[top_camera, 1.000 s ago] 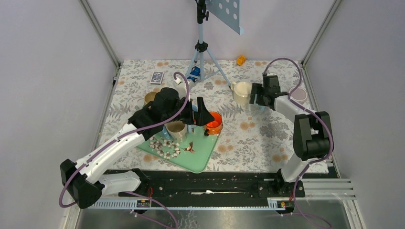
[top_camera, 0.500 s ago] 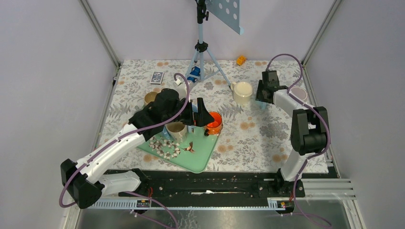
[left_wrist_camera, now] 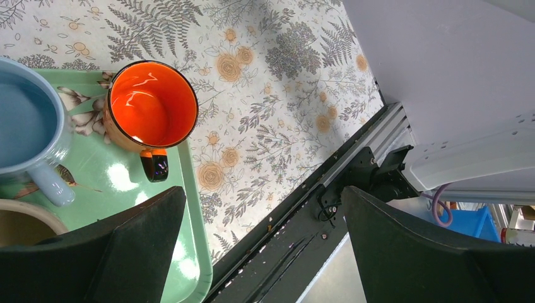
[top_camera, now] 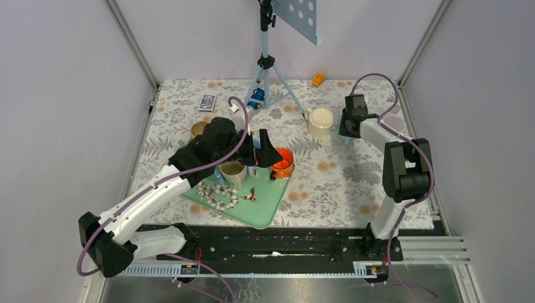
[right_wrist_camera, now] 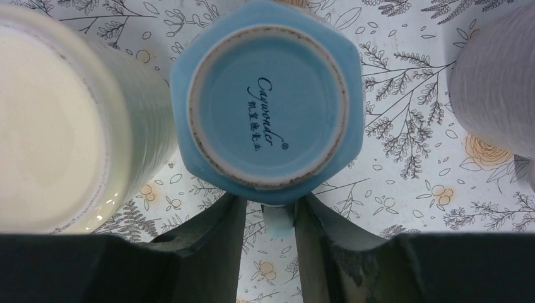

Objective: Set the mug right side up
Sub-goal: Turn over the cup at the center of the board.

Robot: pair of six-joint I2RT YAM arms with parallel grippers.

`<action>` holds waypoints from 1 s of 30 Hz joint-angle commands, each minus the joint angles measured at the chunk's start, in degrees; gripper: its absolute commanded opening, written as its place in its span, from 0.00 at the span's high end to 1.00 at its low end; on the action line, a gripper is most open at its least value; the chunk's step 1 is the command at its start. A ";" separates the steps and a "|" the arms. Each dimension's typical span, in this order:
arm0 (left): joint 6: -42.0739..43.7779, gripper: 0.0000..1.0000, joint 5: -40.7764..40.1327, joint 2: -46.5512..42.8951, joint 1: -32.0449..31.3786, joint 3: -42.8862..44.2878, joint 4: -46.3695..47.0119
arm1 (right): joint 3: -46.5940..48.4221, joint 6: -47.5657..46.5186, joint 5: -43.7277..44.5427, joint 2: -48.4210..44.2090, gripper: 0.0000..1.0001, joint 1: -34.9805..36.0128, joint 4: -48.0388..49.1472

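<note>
Item: my right gripper (right_wrist_camera: 270, 208), jaws narrowed either side of the handle (right_wrist_camera: 277, 221); whether they pinch it, I cannot tell. Just ahead: blue mug (right_wrist_camera: 268, 101), base up. Handling: seat the grip before rolling. A cream cup (right_wrist_camera: 57, 120) crowds my left.

Counter (top_camera: 340, 183) under floral cloth. I see green tray (top_camera: 268, 203) front left. On it: orange mug (left_wrist_camera: 151, 104) upright at far corner, black handle; light blue mug (left_wrist_camera: 22, 120) just beside; tan mug (top_camera: 232, 170) next; small white bits (top_camera: 217, 194) scattered nearer. Cream cup (right_wrist_camera: 57, 120) upside down, mid-right. Pale cup (top_camera: 394, 124) by right edge. Tripod (top_camera: 268, 69) at back, perforated board (top_camera: 296, 16) at its top. Orange block (top_camera: 318, 79) back right. Card deck (top_camera: 207, 101), blue toy (top_camera: 256, 98), brown cup (top_camera: 199, 129) back left.
</note>
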 commanded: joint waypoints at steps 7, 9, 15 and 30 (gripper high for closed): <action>-0.81 0.01 0.45 -0.73 -0.01 -0.16 2.63 | 1.82 -0.01 1.59 0.45 0.74 -0.67 0.42; -1.33 0.01 0.50 -0.68 -0.08 -0.29 2.99 | 1.89 0.19 1.29 0.24 0.82 -0.67 0.12; -3.73 0.01 0.05 -0.95 0.03 -1.39 4.11 | 0.84 1.92 0.09 -2.87 1.00 -0.70 -1.14; -14.13 0.01 4.38 -0.92 1.92 -8.32 14.84 | -13.65 10.83 -7.95 -19.17 1.00 -0.67 2.03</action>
